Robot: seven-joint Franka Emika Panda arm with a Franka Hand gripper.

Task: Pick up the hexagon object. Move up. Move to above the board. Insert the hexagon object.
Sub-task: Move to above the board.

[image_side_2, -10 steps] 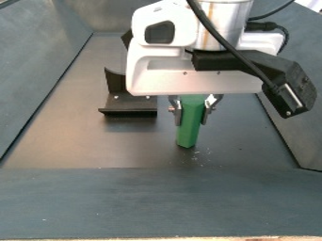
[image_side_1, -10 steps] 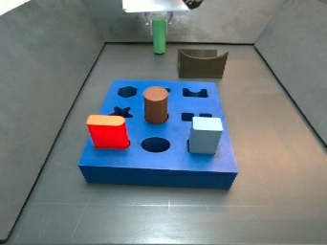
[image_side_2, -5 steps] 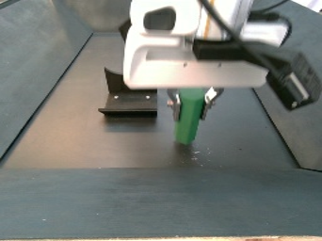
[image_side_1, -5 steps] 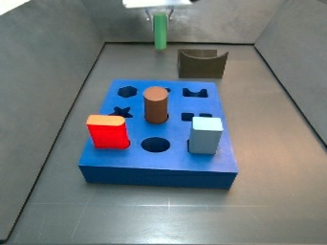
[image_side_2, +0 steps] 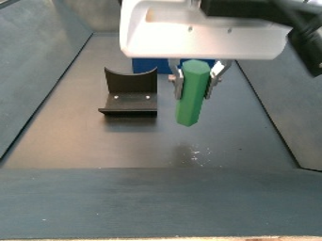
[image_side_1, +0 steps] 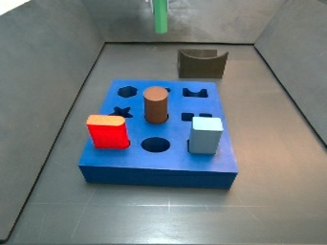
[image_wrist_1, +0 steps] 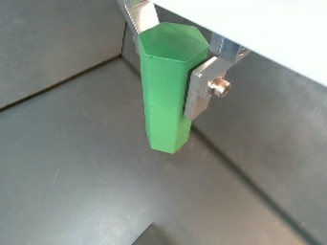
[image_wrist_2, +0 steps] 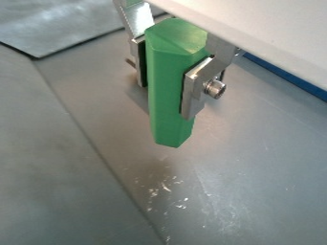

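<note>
The hexagon object point(image_wrist_1: 169, 86) is a slim light green peg, held upright between my silver fingers in both wrist views point(image_wrist_2: 171, 84). My gripper point(image_side_2: 190, 75) is shut on it and holds it clear of the grey floor, behind the board. In a side view only the peg's lower part point(image_side_1: 161, 16) shows at the top edge, in front of the far wall. The board point(image_side_1: 163, 134) is a thick blue block with a free hexagon hole point(image_side_1: 125, 93) at its far left, plus star, cross and circle holes.
On the board stand a brown cylinder point(image_side_1: 156, 104), a red block point(image_side_1: 107, 131) and a pale blue block point(image_side_1: 206, 133). A dark olive arch block point(image_side_1: 202, 63) sits on the floor behind the board, also in a side view point(image_side_2: 128, 94). Grey walls close in the sides.
My gripper has risen with the green peg. The peg has left the floor and climbed toward the top of the view. The board and other pieces have not moved.
</note>
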